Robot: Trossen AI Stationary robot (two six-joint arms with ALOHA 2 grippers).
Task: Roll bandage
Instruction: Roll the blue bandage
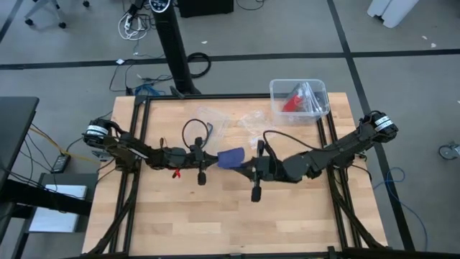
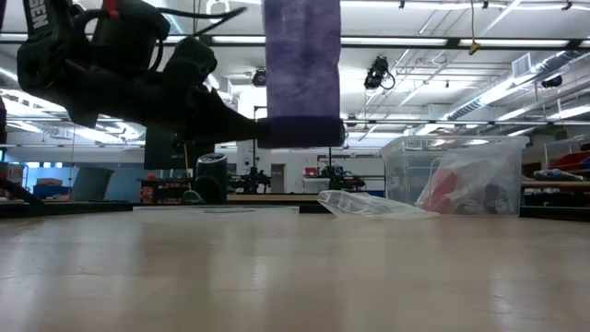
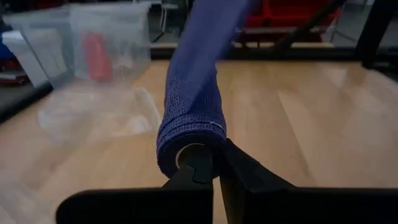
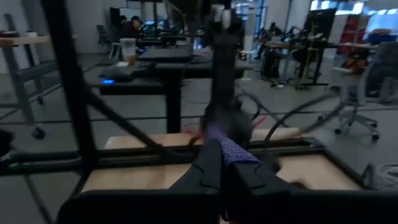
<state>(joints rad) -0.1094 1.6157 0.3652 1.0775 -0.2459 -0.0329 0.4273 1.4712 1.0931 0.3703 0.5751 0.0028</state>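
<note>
Navy woven bandage (image 1: 231, 157) held above mid-table: left gripper (image 3: 208, 167) pinches its rolled end, right gripper (image 4: 224, 163) pinches the loose strip. Clear plastic bin (image 1: 300, 99) at the table's far right corner holds a red item (image 1: 292, 101).

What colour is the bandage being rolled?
Dark navy blue with a woven texture; the bandage shows best in the left wrist view.

Readable text: hardly any.
White letters are seen on the dark arm (image 2: 55, 46) in the low view, but cannot be made out.
</note>
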